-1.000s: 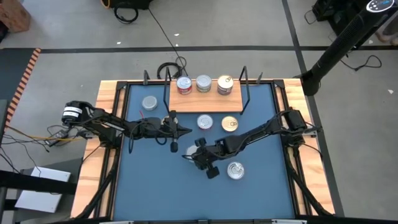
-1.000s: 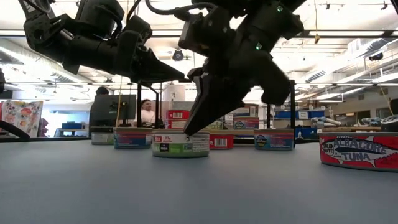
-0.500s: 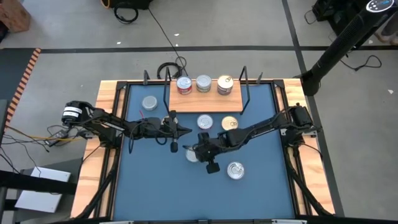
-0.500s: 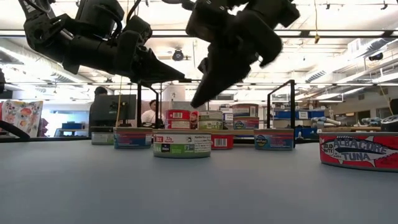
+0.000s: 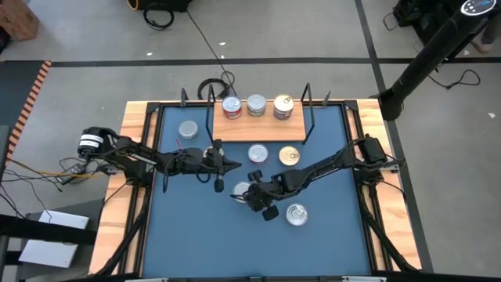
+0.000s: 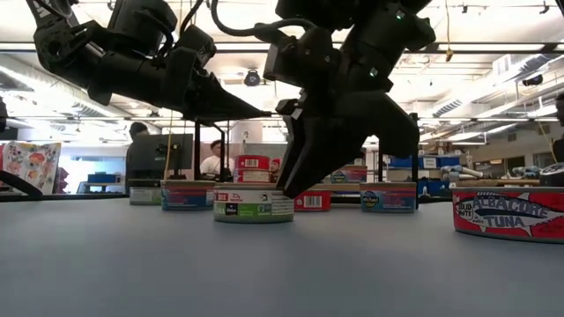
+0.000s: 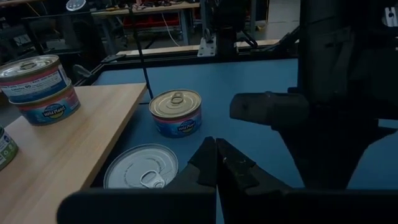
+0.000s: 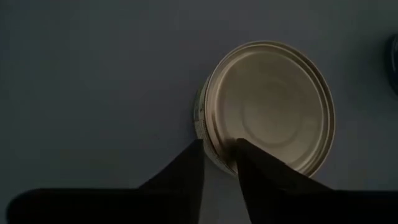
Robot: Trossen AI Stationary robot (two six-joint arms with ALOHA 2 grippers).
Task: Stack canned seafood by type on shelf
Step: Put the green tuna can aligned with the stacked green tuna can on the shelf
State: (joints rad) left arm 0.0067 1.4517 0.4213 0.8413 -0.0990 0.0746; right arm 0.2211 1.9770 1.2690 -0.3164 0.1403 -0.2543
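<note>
The wooden shelf (image 5: 258, 127) at the table's far side bears three tins or stacks (image 5: 232, 107) (image 5: 257, 104) (image 5: 283, 106). A flat tin with a green-and-white label (image 6: 254, 204) (image 8: 273, 106) stands alone mid-table (image 5: 241, 189), a plain silver face up. My right gripper (image 5: 246, 193) (image 8: 217, 146) slants down at its edge, slightly open. One fingertip is over the top, the other outside the rim. My left gripper (image 5: 235, 164) (image 7: 216, 146) hangs shut and level above the table, left of the tin, holding nothing. My right gripper comes slanting down from the table's right onto the tin's rim (image 8: 210, 152), one finger (image 8: 249, 155) over the top face and one (image 8: 189, 158) beside the side wall. The tin stands flat on the table. Whether either fingertip touches it, I cannot tell.
Loose tins stand on the blue table: one far left (image 5: 189, 129), two before the shelf (image 5: 258, 153) (image 5: 290, 156), one nearer the front (image 5: 296, 214), an albacore tuna tin (image 6: 508, 214). Black wire uprights (image 5: 309, 110) flank the shelf. People show in the room behind (image 6: 211, 158).
My right gripper rose off the green-labelled tin toward the shelf, then came back down at the tin's edge. Its fingers, shut to a point a second ago, now stand slightly apart. The tin stays on the table.
</note>
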